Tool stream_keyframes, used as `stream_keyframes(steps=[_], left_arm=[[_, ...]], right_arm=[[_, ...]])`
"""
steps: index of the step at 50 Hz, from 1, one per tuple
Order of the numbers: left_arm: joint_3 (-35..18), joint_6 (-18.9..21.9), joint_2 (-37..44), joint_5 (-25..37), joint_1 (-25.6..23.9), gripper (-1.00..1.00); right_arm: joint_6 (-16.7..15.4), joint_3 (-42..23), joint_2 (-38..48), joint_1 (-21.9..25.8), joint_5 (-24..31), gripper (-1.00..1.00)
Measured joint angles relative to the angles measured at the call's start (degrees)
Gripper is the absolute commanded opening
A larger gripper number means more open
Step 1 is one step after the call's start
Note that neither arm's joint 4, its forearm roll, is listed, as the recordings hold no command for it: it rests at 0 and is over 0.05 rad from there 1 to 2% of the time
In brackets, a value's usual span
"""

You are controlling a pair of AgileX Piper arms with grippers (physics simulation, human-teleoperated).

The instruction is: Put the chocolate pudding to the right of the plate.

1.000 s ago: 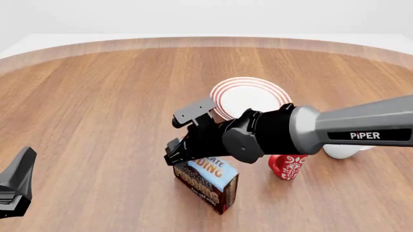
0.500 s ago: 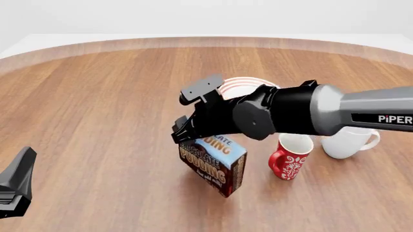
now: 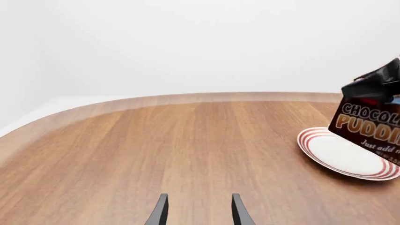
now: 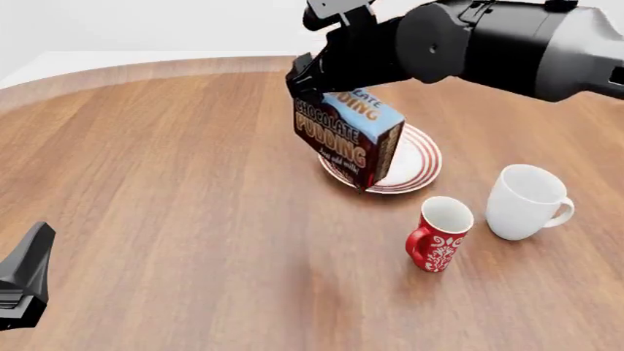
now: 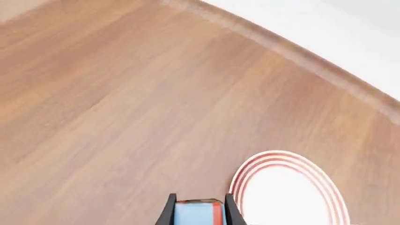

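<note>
- The carrying step is in hand: the right gripper (image 4: pixel 314 73) is clamping the chocolate pudding (image 4: pixel 348 136) by its light-blue top and holding it in the air, tilted, with nothing under it touching the table.
- In the front view the carton is hanging over the left part of the plate (image 4: pixel 417 167), so the plate's far-left rim is hidden behind it; the red-ringed rim is showing on the right.
- In the right wrist view the two fingers (image 5: pixel 169 212) are sitting tight on either side of the blue-and-red carton top (image 5: pixel 198 213), with the plate (image 5: pixel 289 191) just beside it.
- The left gripper (image 3: pixel 198 212) is idling low at the near left of the table (image 4: pixel 146 183), its fingers parted and holding nothing.
- To the right of the plate are standing a white mug (image 4: pixel 524 201) and, nearer, a red patterned mug (image 4: pixel 439 234), both a little toward the near side.
- My judgement: the next move calls for carrying the carton rightward across the plate, then lowering it on bare wood beside the plate's right rim, clear of the white mug, and levelling it before letting go.
</note>
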Motion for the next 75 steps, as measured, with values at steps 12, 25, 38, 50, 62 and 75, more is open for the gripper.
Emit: stream_keyframes(steps=[12, 25, 38, 50, 62, 75], left_arm=[[0.0, 0.0, 0.0, 0.0, 0.0, 1.0], [0.0, 0.0, 0.0, 0.0, 0.0, 1.0], [0.0, 0.0, 0.0, 0.0, 0.0, 1.0], [0.0, 0.0, 0.0, 0.0, 0.0, 1.0], [0.0, 0.0, 0.0, 0.0, 0.0, 1.0], [0.0, 0.0, 0.0, 0.0, 0.0, 1.0]], right_arm=[[0.2, -12.8, 4.6, -7.4, 3.5, -1.0], [2.0, -22.2, 11.3, -18.1, 3.9, -1.0], [3.3, -23.9, 16.3, -27.0, 1.2, -1.0], [4.1, -23.0, 19.9, -33.1, -2.0, -1.0], [4.5, -22.0, 23.5, -36.3, -4.9, -1.0], [5.4, -19.6, 25.4, -38.9, -8.0, -1.0]])
